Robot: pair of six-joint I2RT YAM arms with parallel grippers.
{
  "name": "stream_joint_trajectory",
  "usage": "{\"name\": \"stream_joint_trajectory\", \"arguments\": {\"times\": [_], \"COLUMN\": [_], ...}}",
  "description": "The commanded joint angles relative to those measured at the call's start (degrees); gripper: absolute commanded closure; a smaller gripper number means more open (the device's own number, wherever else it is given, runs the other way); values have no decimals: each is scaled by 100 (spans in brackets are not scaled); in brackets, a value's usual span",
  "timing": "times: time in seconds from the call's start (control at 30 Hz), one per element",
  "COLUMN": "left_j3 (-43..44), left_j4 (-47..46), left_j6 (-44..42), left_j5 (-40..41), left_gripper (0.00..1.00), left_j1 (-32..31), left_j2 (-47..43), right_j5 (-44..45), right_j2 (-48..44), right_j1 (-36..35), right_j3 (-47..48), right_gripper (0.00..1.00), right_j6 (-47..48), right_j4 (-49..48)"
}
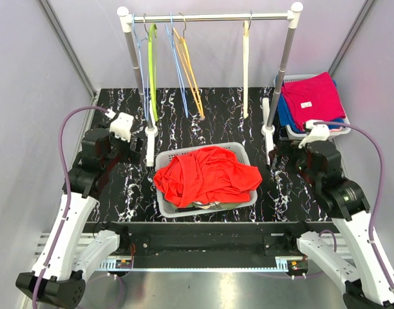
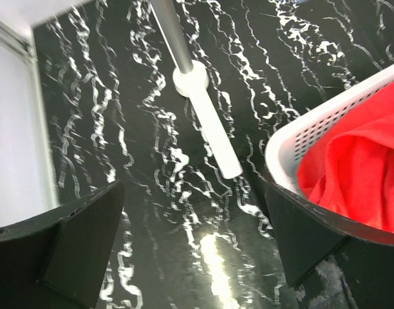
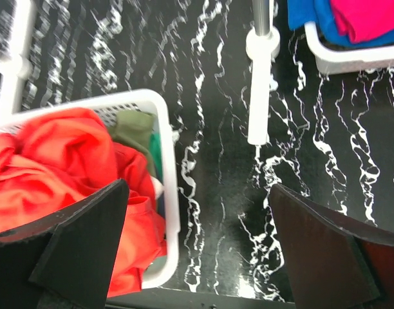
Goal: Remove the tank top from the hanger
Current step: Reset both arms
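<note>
The red tank top point(image 1: 206, 175) lies crumpled in a white basket point(image 1: 232, 149) at the middle of the table, off any hanger. Several bare hangers hang on the rail: green point(image 1: 152, 71), blue point(image 1: 176, 64), orange point(image 1: 189, 67) and cream point(image 1: 246, 64). My left gripper point(image 1: 134, 149) hovers left of the basket, open and empty point(image 2: 194, 193), with the basket's corner point(image 2: 326, 109) and red cloth point(image 2: 358, 161) to its right. My right gripper point(image 1: 284, 154) hovers at the basket's right side, open and empty point(image 3: 198, 193), over the basket's rim point(image 3: 171, 193) and bare table, with the red cloth point(image 3: 55, 161) at its left.
The clothes rack point(image 1: 210, 17) spans the back on two posts with white feet point(image 2: 210, 129) point(image 3: 258, 109). Green cloth point(image 3: 136, 129) shows under the red cloth. A second basket point(image 1: 338, 131) at the back right holds magenta point(image 1: 313, 96) and blue clothes. Walls close in both sides.
</note>
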State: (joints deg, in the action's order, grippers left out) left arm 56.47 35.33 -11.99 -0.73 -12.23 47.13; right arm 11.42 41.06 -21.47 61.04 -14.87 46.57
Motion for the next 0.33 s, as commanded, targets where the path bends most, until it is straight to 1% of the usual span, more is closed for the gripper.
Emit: {"name": "stream_joint_trajectory", "arguments": {"times": [0.0,0.13,0.3], "left_j3": [-57,-92,-171], "left_j4": [-431,-422,-448], "left_j6": [530,654,706], "left_j5": [-445,-840,-1130], "left_gripper": [1,1,1], "left_j1": [246,554,940], "left_j2": [67,147,261], "right_j5": [10,-78,-114], "right_j2": [-317,-414,-414], "right_j1": [-32,-23,-23], "right_j3": [14,-13,-39], "right_gripper": [0,0,0], "right_j6": [-209,-165,-104], "right_j4": [-165,-165,-192]}}
